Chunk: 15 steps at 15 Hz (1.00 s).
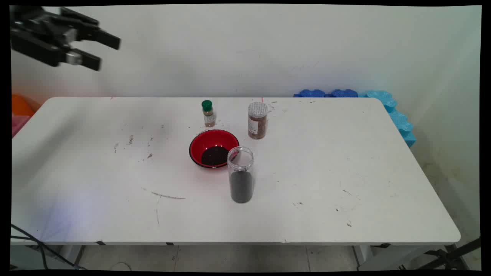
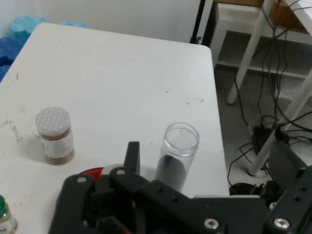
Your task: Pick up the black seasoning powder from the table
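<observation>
High at the upper left, the end effector [image 1: 102, 50] hangs released and empty, well apart from everything on the white surface [image 1: 307, 184]. Toward the middle stand a green-capped spice bottle [image 1: 208, 114], a red bowl [image 1: 213, 148] holding dark grains, a lidless clear jar [image 1: 241, 174] just beside it, and a white-lidded jar [image 1: 257, 120].

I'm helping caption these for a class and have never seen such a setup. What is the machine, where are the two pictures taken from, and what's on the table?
The black claw top left is the gripper of a robot arm, raised high over a white table, open and holding nothing. One picture comes from a fixed camera looking down over the table; the other from a camera on the hand. On the table stand a red bowl with dark grains, an open clear jar partly filled with dark grains, a white-lidded jar and a small green-capped bottle.
</observation>
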Each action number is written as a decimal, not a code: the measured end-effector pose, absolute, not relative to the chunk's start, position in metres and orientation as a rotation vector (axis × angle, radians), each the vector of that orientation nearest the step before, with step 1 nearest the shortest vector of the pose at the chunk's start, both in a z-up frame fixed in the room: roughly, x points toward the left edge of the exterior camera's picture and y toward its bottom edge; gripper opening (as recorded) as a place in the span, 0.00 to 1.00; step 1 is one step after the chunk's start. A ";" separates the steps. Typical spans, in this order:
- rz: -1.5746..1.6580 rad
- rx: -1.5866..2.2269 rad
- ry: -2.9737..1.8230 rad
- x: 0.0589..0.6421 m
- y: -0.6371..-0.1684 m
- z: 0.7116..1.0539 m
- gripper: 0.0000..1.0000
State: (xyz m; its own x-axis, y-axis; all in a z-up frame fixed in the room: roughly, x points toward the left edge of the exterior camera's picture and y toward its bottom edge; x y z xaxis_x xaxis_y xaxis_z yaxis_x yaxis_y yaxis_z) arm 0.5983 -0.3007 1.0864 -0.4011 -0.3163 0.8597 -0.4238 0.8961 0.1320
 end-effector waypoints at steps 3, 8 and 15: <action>0.124 0.555 -2.026 0.580 -0.319 1.067 1.00; 0.115 0.570 -2.065 0.542 -0.332 1.024 1.00; 0.091 0.600 -2.114 0.501 -0.321 0.970 1.00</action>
